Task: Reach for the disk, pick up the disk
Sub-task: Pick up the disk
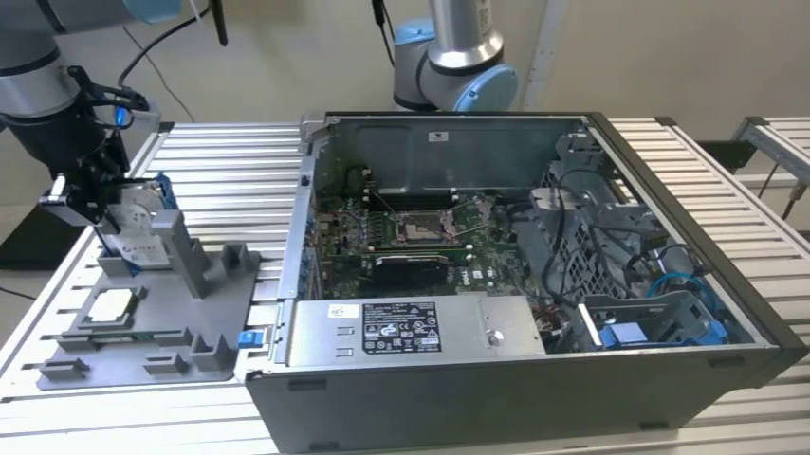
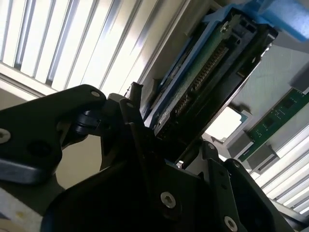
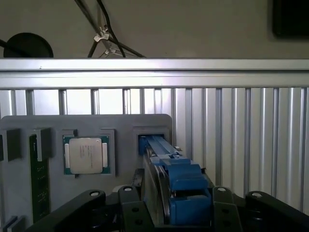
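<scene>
The disk point(image 1: 137, 243), silver-grey with a white label and a blue frame, stands on edge in a slot of the grey fixture tray point(image 1: 158, 336) at the exterior view's left. My gripper point(image 1: 117, 210) is down over it. In the first wrist view the disk's blue-framed edge point(image 3: 186, 186) sits between the black fingers point(image 3: 129, 195), which press close on both sides. The second wrist view shows its connector edge point(image 2: 203, 67) between the same fingers point(image 2: 133, 96). The gripper point(image 3: 174, 193) is shut on the disk.
A square silver chip point(image 3: 86, 154) and a green memory stick point(image 3: 38, 179) lie in tray pockets beside the disk. An open computer case point(image 1: 506, 265) stands at the exterior view's right of the tray. A second arm's base point(image 1: 456, 66) rises behind it. The table is slatted metal.
</scene>
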Robot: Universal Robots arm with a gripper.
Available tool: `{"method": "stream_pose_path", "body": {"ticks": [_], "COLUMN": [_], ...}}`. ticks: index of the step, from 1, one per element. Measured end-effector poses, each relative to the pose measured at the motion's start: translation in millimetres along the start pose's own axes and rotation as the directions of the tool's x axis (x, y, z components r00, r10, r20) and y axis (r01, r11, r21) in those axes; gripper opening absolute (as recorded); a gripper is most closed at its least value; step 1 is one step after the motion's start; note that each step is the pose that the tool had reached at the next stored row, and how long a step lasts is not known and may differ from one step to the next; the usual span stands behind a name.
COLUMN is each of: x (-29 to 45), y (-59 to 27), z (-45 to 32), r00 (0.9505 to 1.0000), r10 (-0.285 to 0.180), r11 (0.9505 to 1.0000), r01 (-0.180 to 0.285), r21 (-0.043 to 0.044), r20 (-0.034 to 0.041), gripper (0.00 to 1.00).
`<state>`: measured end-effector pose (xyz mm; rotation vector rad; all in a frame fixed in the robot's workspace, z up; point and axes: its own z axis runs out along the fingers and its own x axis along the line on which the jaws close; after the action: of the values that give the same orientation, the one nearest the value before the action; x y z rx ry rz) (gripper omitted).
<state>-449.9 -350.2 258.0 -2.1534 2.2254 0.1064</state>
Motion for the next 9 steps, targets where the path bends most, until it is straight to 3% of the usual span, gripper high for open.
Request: {"method": "stream_pose_path", "body": {"ticks": [9], "x": [0.0], "y": [0.0], "z": [0.0], "r00": [1.0000], "r10": [0.000], "r11": [1.0000], "r01": [0.000], "r21": [-0.0001], "r20": [0.0007], "gripper": [0.00]}}
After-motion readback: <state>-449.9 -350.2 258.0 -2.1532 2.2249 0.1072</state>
